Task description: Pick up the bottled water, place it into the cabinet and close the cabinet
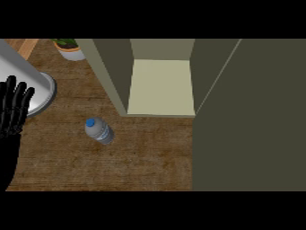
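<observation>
One hand (6,121) shows, at the left edge: black, fingers straight and together, pointing far, holding and touching nothing. Right of it, apart, the bottled water (99,130) stands on the brown tabletop (135,157), clear-bodied with a blue cap. Just beyond the bottle, to the right, the cabinet (162,85) stands open, its pale shelf bare, its dark door (258,117) swung toward the near right.

Blue-capped bottled water (99,130); olive cabinet (160,81); brown counter (115,166).
</observation>
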You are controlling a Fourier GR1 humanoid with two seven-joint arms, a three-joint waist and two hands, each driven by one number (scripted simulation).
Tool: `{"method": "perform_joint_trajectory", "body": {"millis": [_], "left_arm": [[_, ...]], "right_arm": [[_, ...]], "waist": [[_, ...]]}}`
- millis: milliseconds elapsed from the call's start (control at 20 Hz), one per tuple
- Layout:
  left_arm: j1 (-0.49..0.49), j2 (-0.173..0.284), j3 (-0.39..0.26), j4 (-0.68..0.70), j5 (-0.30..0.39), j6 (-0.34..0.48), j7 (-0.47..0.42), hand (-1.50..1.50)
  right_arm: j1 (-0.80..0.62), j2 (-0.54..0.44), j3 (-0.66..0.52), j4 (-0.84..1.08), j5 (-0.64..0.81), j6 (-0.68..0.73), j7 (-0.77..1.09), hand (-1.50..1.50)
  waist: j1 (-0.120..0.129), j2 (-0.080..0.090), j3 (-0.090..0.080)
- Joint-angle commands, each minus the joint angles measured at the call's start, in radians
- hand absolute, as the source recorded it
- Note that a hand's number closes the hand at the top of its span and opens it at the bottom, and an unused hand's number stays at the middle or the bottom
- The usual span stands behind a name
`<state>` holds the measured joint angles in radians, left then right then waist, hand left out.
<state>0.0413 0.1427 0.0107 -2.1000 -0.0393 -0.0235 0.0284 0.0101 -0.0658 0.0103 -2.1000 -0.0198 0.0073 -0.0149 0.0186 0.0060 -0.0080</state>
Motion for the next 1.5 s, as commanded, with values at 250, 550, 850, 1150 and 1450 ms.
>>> {"method": "perform_joint_trajectory", "body": {"millis": [250, 550, 850, 1150, 1450], "left_arm": [[-0.102, -0.068, -0.228, -0.033, 0.027, -0.093, -0.029, -1.50], [0.116, -0.141, -0.265, 0.024, 0.252, 0.025, 0.227, -1.50], [0.231, -0.102, -0.226, -0.064, 0.303, -0.020, 0.220, -1.50], [0.288, -0.099, -0.253, -0.135, 0.303, -0.019, 0.247, -1.50], [0.294, -0.051, -0.137, -0.014, 0.351, -0.111, 0.125, -1.50]], "right_arm": [[0.089, -0.036, 0.035, -0.138, 0.098, 0.004, 0.029, -1.50], [0.265, 0.064, 0.115, -0.148, -0.217, 0.027, 0.195, -1.50], [0.426, 0.042, 0.113, -0.233, -0.280, 0.089, 0.180, -1.50], [0.468, 0.021, 0.105, -0.268, -0.313, 0.098, 0.152, -1.50], [0.546, 0.065, 0.257, -0.230, -0.170, 0.094, 0.030, -1.50]], "waist": [[-0.038, -0.010, 0.008], [-0.028, -0.010, 0.008], [-0.022, -0.009, 0.008], [-0.021, -0.008, 0.008], [-0.022, -0.008, 0.008]]}}
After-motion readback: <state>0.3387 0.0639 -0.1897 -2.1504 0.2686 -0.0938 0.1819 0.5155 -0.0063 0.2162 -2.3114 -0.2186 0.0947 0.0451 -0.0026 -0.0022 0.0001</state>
